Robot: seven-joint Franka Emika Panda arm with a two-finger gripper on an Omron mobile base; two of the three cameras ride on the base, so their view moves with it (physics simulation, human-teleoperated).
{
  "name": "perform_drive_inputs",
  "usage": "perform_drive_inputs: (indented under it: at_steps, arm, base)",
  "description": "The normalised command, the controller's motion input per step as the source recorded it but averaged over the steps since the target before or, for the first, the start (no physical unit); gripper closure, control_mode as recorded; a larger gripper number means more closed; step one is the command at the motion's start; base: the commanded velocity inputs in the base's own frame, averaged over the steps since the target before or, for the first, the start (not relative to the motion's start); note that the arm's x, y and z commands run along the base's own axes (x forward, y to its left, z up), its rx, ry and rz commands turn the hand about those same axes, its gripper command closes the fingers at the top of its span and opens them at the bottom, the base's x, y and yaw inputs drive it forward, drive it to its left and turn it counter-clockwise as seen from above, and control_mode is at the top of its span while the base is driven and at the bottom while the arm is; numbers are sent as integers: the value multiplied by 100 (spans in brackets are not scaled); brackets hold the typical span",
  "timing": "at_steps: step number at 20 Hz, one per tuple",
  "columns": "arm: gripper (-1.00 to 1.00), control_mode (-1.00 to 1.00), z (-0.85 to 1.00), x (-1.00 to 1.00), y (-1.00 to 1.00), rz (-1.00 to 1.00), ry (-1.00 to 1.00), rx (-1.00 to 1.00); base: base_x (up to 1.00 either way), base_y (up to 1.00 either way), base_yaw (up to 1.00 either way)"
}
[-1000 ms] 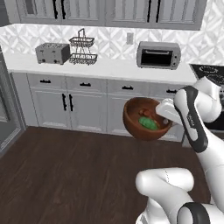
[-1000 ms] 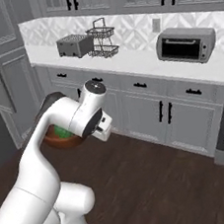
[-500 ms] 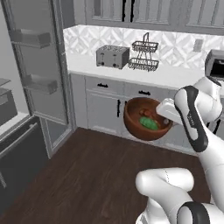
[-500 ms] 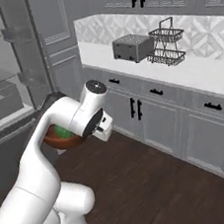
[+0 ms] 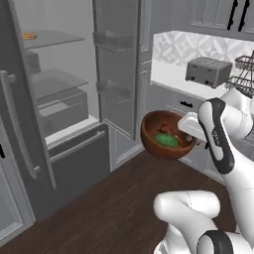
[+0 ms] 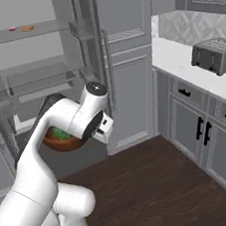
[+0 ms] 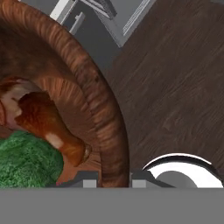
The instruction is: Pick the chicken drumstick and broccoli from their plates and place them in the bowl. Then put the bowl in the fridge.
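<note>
The whole scene has slid sideways since a moment ago, so it is your base that has turned, not the things: the worktop [image 5: 173,74] with the grey metal toaster [image 5: 208,71] now sits at the right edge, and the tall grey fridge [image 5: 54,99] with its door open stands in front of you. The arm carries the same load in the same pose as before. The deep reddish-brown wooden bowl [image 5: 166,135] hangs in the air in front of the fridge, and your gripper [image 7: 114,178] has its jaws clenched on the rim of the bowl, one fingertip inside the wall and one outside. In the hand view the small reddish-brown chicken drumstick [image 7: 46,124] lies in the bowl, touching the dark green bumpy broccoli [image 7: 26,162] beside it. So both foods are already loaded, and I judge that only the last step is left. The clear glass shelves [image 5: 52,37] of the fridge look free enough, but the bowl is not yet near them; you probably must drive closer and reach in while you keep the bowl level.
</note>
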Motion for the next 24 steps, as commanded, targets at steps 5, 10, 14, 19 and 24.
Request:
perform_drive_inputs:
  at_steps: [5,10,14,19,24]
  arm:
    - [100,100,0,0,0,0,0,0]
    - [100,100,0,0,0,0,0,0]
    - [100,100,0,0,0,0,0,0]
    - [100,100,0,0,0,0,0,0]
    - [100,100,0,0,0,0,0,0]
  base:
    - [85,-90,40]
    - [52,-25,50]
    - [13,7,56]
    - [46,7,31]
    - [83,5,3]
